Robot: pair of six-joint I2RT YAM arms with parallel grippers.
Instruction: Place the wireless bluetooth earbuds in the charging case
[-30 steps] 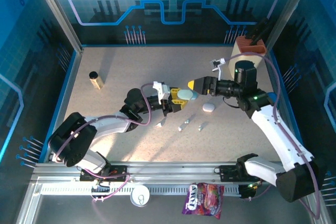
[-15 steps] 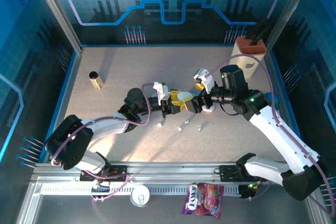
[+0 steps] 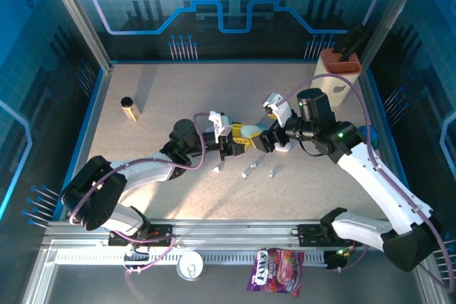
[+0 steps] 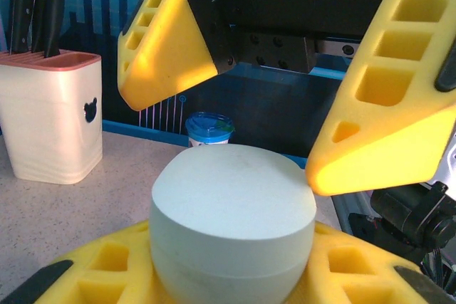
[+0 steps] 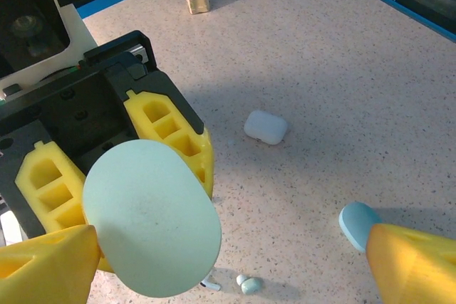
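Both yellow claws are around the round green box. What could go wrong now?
1. The right gripper is open, its fingers on either side of the charging case that the left gripper holds. One fingertip looks pressed against its rim, so a bump might twist it loose.
2. The earbuds lie on the table below; a dropped case could scatter them.

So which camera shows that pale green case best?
Left wrist view: the pale green case is close up, its closed lid seam clear. The right wrist view shows its oval face; the top external view, just a small patch.
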